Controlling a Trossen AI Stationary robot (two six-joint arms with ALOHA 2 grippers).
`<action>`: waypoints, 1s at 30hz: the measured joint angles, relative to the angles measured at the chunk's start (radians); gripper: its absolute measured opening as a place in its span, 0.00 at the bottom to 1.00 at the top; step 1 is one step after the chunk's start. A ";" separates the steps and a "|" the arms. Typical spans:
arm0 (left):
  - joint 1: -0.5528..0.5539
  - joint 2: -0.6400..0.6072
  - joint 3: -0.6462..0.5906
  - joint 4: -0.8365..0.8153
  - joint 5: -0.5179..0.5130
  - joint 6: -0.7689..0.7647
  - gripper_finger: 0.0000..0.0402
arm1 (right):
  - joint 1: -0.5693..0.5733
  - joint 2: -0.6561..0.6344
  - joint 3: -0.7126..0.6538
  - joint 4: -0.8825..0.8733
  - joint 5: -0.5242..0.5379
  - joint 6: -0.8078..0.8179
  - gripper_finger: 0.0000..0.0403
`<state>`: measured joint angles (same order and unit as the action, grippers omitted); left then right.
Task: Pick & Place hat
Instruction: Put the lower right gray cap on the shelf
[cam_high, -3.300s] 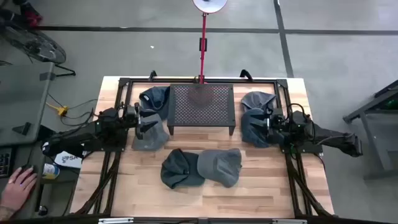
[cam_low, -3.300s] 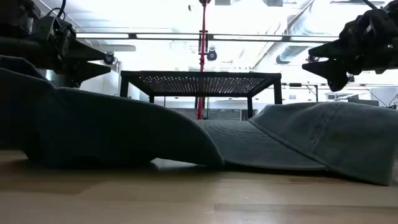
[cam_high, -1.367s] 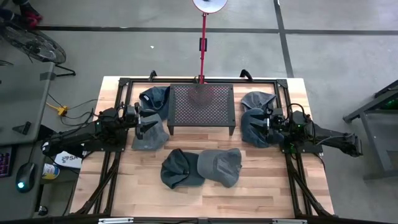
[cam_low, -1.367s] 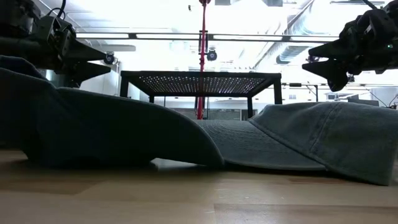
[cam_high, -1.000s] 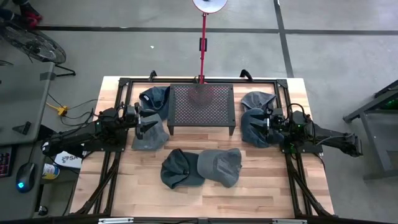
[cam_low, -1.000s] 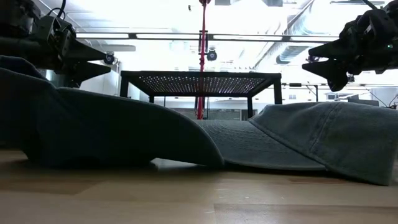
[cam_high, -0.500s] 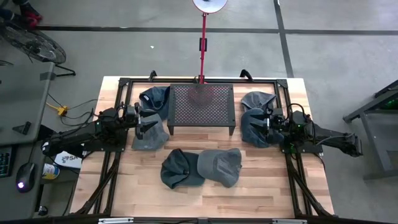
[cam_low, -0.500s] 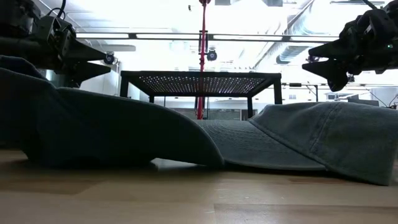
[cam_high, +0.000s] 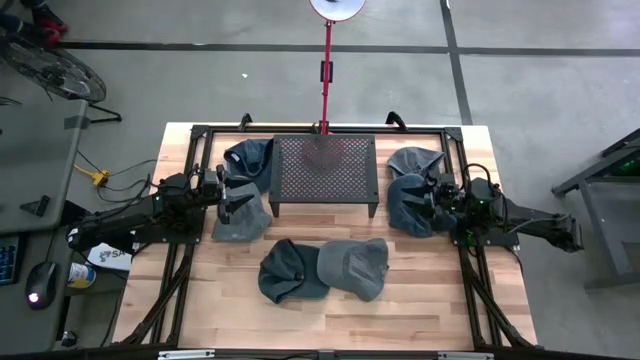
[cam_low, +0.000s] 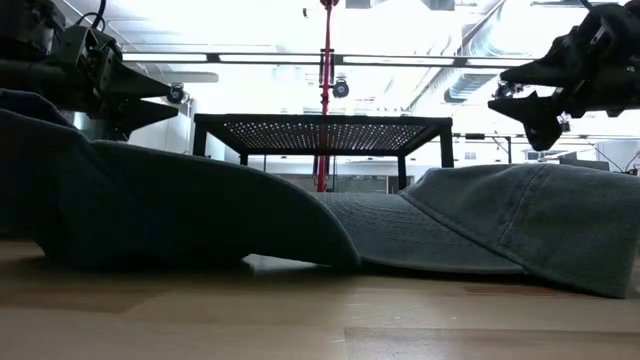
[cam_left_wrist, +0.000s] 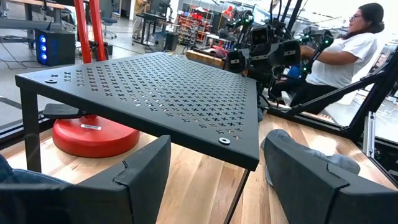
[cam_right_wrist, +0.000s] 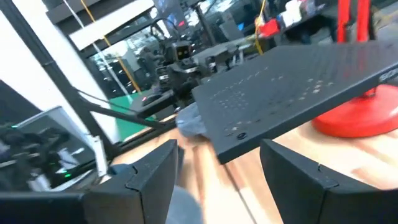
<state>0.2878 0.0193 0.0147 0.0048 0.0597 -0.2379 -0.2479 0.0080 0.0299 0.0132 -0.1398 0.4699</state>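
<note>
Hats are found in three places on the wooden tabletop (cam_high: 420, 300). A navy-blue hat and a grey hat (cam_high: 243, 190) lie at the left end of the perforated black stand (cam_high: 324, 173), two more (cam_high: 410, 190) at its right end, and a further pair (cam_high: 322, 268) lies side by side, touching, in front of the stand toward the near edge. No hat is seen on the stand's top.

The left claw (cam_high: 228, 193) is held above the left-hand hats, pointed toward the stand, its fingers spread wide and empty; in the left wrist view both fingers (cam_left_wrist: 134, 180) are seen well apart with bare wood between them. The right claw (cam_high: 432, 197) is held above the right-hand hats, facing the stand from the opposite side, likewise spread wide with nothing gripped. In the low view both claws are raised clear of the hats.

A red pole on a round red base (cam_left_wrist: 93, 134) is noted behind the stand. A seated person (cam_left_wrist: 348, 50) is visible beyond the tabletop.
</note>
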 joint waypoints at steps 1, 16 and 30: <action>0.000 0.000 0.000 0.000 0.000 0.000 0.63 | 0.000 0.003 0.018 -0.020 -0.010 0.001 0.55; 0.000 0.000 0.000 0.000 0.000 0.000 0.63 | 0.000 0.307 0.465 -0.554 0.026 -0.006 0.55; 0.000 0.000 0.000 0.000 0.000 0.000 0.63 | 0.240 0.558 0.588 -0.635 -0.148 0.172 0.55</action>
<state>0.2874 0.0196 0.0148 0.0048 0.0597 -0.2379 -0.0078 0.5662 0.6178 -0.6218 -0.2875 0.6422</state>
